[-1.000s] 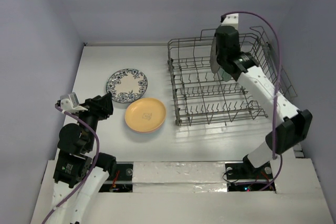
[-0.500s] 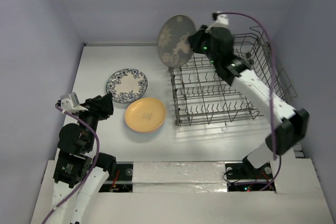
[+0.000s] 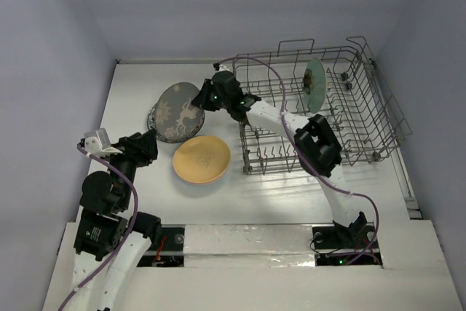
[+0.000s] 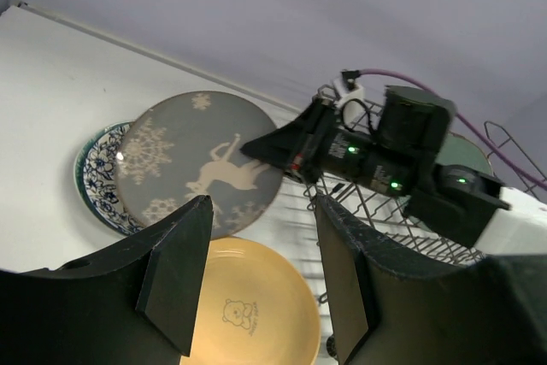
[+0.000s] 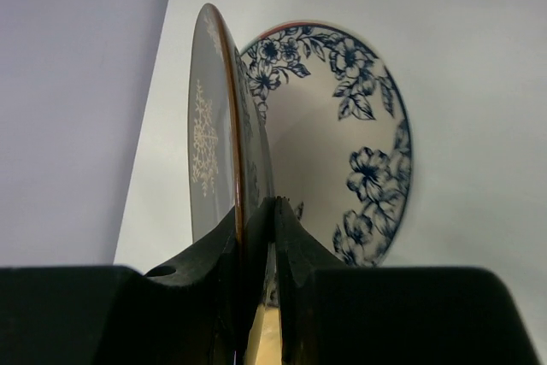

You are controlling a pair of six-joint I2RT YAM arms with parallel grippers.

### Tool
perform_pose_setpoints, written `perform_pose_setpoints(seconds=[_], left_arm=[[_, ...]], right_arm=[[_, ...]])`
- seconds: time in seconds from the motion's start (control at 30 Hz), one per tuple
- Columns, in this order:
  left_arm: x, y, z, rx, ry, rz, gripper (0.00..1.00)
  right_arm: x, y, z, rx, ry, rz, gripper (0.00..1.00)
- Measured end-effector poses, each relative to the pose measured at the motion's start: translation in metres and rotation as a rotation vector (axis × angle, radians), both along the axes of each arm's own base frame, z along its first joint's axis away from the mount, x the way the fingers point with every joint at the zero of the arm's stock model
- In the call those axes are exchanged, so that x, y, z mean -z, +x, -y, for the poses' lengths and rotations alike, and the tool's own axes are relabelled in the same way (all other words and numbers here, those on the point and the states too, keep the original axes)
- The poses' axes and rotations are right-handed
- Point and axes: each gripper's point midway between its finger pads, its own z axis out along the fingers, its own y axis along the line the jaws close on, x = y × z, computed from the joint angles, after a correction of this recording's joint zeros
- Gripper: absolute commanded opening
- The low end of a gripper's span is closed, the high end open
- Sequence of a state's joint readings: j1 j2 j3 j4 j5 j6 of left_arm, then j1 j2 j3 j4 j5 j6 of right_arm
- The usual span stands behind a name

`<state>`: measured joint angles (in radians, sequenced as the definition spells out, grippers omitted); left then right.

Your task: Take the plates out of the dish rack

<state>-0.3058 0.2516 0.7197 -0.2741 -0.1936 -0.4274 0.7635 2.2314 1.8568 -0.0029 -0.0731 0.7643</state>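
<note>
Right pincer (image 3: pixel 206 99) clamped on the grey plate's (image 3: pixel 177 111) rim, above the floral plate (image 5: pixel 342 151).
The grey plate reaches leftward from the fingertips, tilted, its underside slanting toward the floral plate lying on the desk (image 3: pixel 131 85) just below; laying it flat there looks like the next need. Left pincer (image 4: pixel 261 279) hangs near, jaws apart, empty. A green plate (image 3: pixel 314 85) stands in the rack (image 3: pixel 349 118).

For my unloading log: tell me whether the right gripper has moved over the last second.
Yes. The right gripper went left, from above the dish rack to over the blue floral plate, holding the grey reindeer plate.
</note>
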Motion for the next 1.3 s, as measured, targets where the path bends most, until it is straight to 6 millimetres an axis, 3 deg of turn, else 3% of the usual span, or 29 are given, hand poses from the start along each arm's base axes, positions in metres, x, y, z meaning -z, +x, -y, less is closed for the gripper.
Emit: perform_pose_setpoints(seconds=[0.17,0.4,0.67,0.87,1.07,1.3], left_arm=[[0.000,0.000,0.000,0.002,0.000,0.000,0.48],[0.000,0.000,0.000,0.003,0.000,0.000,0.48],[0.000,0.000,0.000,0.002,0.000,0.000,0.48],[0.000,0.000,0.000,0.002,0.000,0.000,0.48],[0.000,0.000,0.000,0.002,0.000,0.000,0.48],[0.000,0.000,0.000,0.003,0.000,0.000,0.48]], right_arm=[[0.008,0.007,-0.025,0.008,0.049,-0.037,0.00],[0.012,0.006,-0.027,0.034,0.090,-0.078,0.00],[0.035,0.005,-0.028,0.044,0.073,-0.119,0.07],[0.050,0.005,-0.028,0.058,0.066,-0.147,0.23],[0.050,0.004,-0.029,0.056,0.065,-0.149,0.61],[0.062,-0.001,-0.027,0.061,-0.017,-0.122,0.77]])
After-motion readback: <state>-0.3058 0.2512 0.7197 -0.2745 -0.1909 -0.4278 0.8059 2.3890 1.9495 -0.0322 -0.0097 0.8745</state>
